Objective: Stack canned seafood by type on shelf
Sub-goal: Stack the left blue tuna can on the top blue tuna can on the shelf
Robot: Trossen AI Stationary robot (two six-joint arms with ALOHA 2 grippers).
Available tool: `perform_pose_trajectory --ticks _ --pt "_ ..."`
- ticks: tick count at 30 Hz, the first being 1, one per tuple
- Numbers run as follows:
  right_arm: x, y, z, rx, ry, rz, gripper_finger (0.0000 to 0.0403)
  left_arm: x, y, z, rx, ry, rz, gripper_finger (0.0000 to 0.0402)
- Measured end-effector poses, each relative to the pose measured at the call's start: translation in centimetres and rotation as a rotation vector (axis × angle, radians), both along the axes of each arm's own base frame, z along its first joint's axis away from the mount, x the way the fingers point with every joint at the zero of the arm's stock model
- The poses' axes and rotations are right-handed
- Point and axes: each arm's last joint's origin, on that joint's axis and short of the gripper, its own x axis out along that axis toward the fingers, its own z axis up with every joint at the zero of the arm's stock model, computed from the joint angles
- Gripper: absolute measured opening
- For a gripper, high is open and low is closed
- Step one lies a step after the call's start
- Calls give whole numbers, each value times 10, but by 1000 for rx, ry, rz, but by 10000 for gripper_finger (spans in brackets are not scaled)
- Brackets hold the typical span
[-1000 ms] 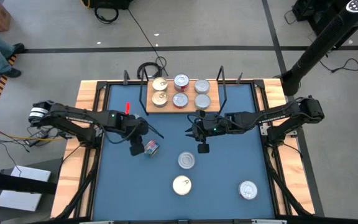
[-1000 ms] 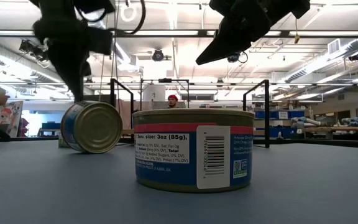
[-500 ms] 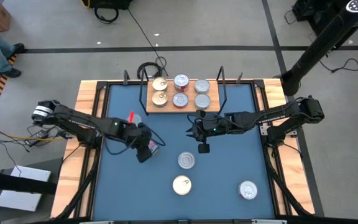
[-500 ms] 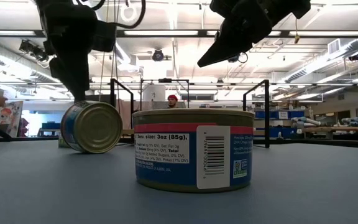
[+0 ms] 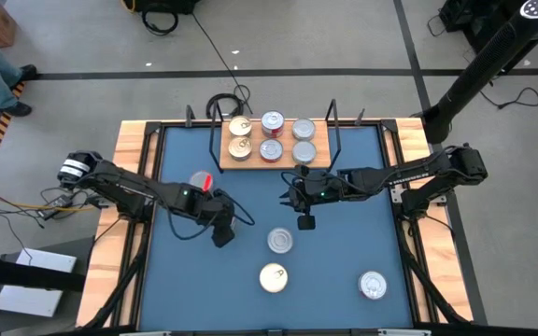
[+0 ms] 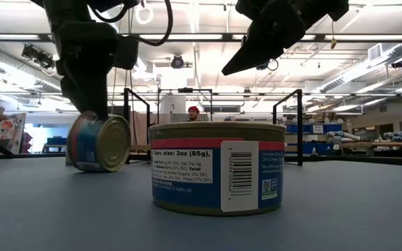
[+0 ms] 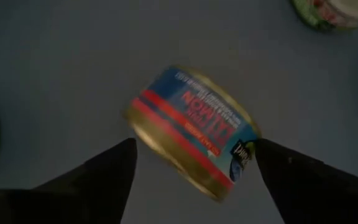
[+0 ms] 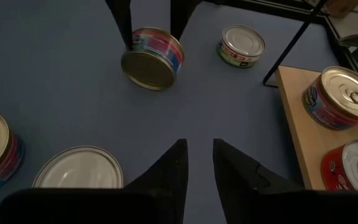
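Note:
A can with a blue-and-red label point(image 7: 191, 130) stands tipped on its rim on the blue table. My left gripper point(image 5: 222, 231) hangs open over it, one finger on each side point(image 8: 124, 25). My right gripper point(image 8: 199, 144) hovers above mid-table, near the shelf's right end. Its fingers are a narrow gap apart with nothing between them. The shelf point(image 5: 255, 164) is a light-wood board between black wire frames at the far edge. It carries several upright tins. Three more tins rest flat on the table point(image 5: 280, 241), point(image 5: 273, 277), point(image 5: 372, 285). My left gripper comes at the tipped can point(image 6: 100, 143) from above, slanting down, with its open fingers on either side of the can's round wall. One fingertip point(image 8: 129, 42) stands right at the can's edge. I cannot tell whether it touches. The can rests on the table by its rim.
A green-sided tin point(image 8: 242, 43) lies flat beyond the tipped can, near the shelf's left wire frame point(image 5: 215, 140). A blue tin with a red band point(image 6: 218, 167) fills the low view's front. Wooden rails border the table on both sides point(image 5: 129, 187). A person stands off the table at the far left.
My left gripper has gone toward the table's right edge and down, from beside the tipped can to over it. It has rolled and opened, and its fingers now stand on both sides of the can. The can has turned about on its rim where it stood.

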Motion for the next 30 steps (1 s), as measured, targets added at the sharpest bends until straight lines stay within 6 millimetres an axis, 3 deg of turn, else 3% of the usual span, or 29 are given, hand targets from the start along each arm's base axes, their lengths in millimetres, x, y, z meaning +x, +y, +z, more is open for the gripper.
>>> perform_pose_trajectory --ticks 11,22,30 --pt "0 0 0 1 0 0 85 -2 1 4 34 34 13 289" --pt "0 0 0 1 0 0 85 -4 4 10 105 68 13 285" --pt "0 0 0 1 1 0 86 -4 3 11 55 39 213 302"
